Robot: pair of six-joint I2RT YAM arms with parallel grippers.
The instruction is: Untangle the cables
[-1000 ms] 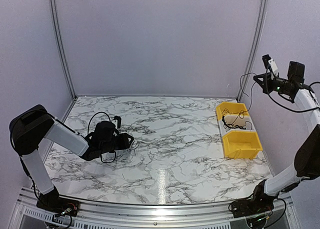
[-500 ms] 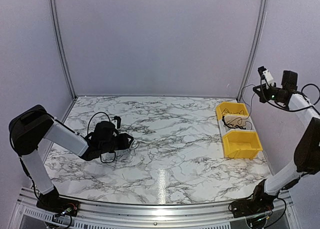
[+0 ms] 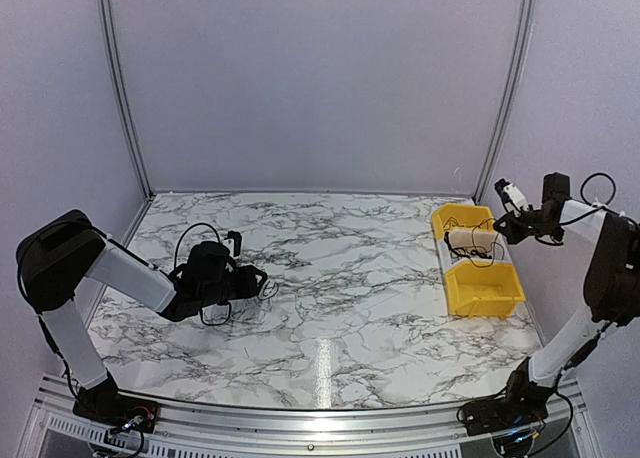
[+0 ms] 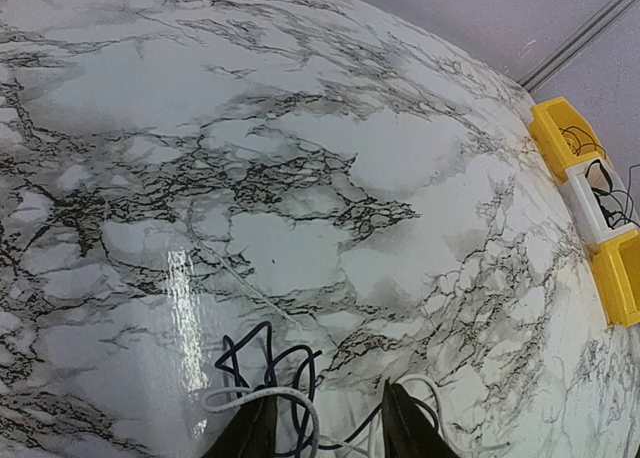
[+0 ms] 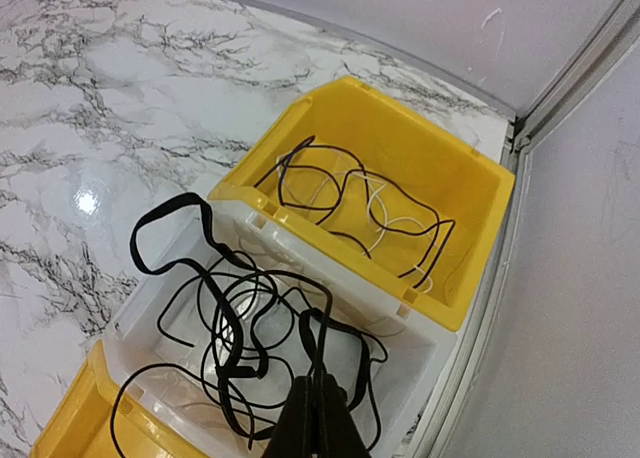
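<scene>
A small tangle of dark and white cables lies on the marble table at the left, also seen from above. My left gripper is low over it, its jaws apart. The cables loop round and between the fingers, with bare table showing between them. At the right, my right gripper hangs over the white bin, shut on a thin black cable that rises from the black tangle in that bin.
Three bins stand in a row at the right edge: a far yellow bin holding black and white wires, the white bin, and a near yellow bin. The enclosure wall and its metal post are just behind them.
My right arm has come down and to the left, from high near the right wall to just above the bins. The left arm and its cables have hardly moved.
</scene>
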